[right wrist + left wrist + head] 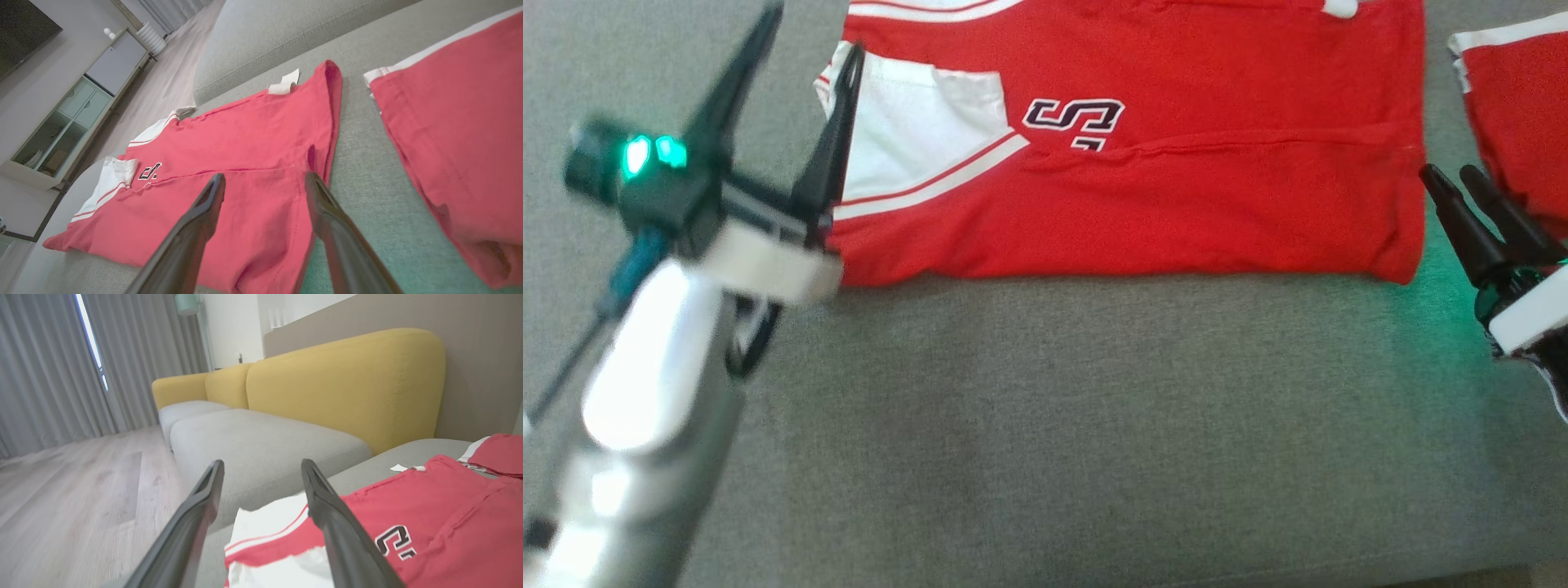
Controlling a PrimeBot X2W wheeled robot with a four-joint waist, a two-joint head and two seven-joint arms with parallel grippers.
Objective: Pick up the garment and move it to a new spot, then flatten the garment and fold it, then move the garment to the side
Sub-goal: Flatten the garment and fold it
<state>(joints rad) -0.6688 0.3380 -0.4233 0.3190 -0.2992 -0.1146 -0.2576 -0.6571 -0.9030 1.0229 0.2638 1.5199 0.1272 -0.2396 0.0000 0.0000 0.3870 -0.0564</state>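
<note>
The red garment (1176,188) lies flattened on the grey sofa seat (1094,425), with a white sleeve (907,131) and dark lettering. My left gripper (813,37) is open at the garment's left edge, one finger over the white sleeve. In the left wrist view this gripper (261,463) has the sleeve corner (269,522) low between its fingers, unheld. My right gripper (1450,173) stands open just off the garment's right edge. In the right wrist view its fingers (265,177) spread above the near hem of the garment (253,134).
A second red garment (1519,106) lies to the right on the same seat, also seen in the right wrist view (457,122). The yellow sofa back (347,384) rises behind. Wooden floor (73,490) and a low cabinet (81,102) lie beyond the seat's left end.
</note>
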